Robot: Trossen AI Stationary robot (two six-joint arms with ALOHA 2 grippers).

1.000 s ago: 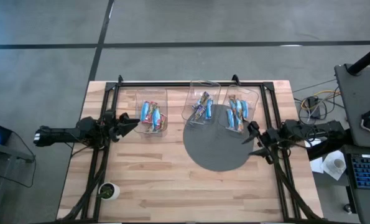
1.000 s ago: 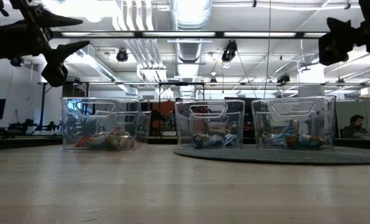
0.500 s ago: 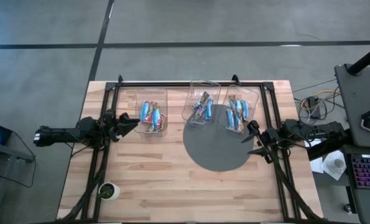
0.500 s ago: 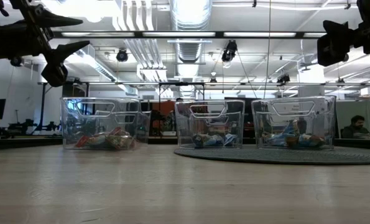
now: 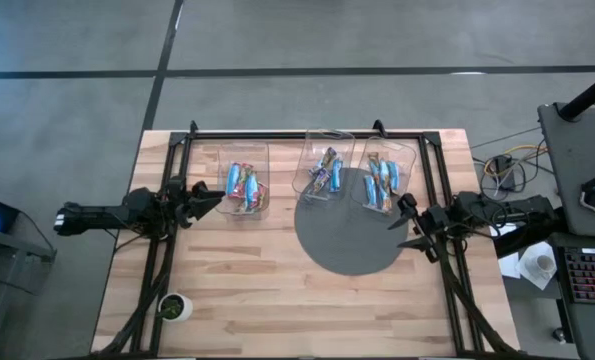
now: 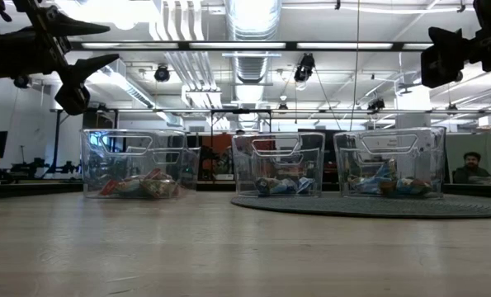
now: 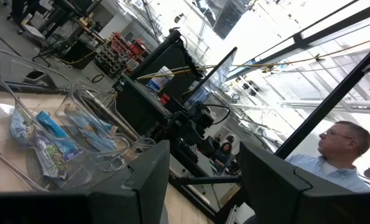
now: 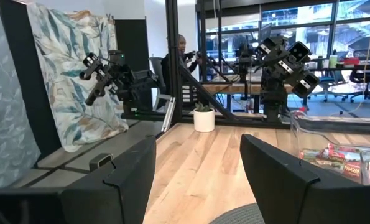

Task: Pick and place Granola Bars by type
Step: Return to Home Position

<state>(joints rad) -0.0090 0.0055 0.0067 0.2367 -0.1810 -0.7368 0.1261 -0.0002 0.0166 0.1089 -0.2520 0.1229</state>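
I've got the L gripper held high at the table's left edge, just beside the left bin, fingers part open, gripping nothing. The R gripper is at the right edge over the mat, also part open & empty. The Granola Bars sit in 3 clear bins: multicoloured + blue in the left bin, purple-dark in the middle bin, light blue in the right bin.

Left gripper and right gripper face each other from opposite sides, both raised, level, fingers spread apart.
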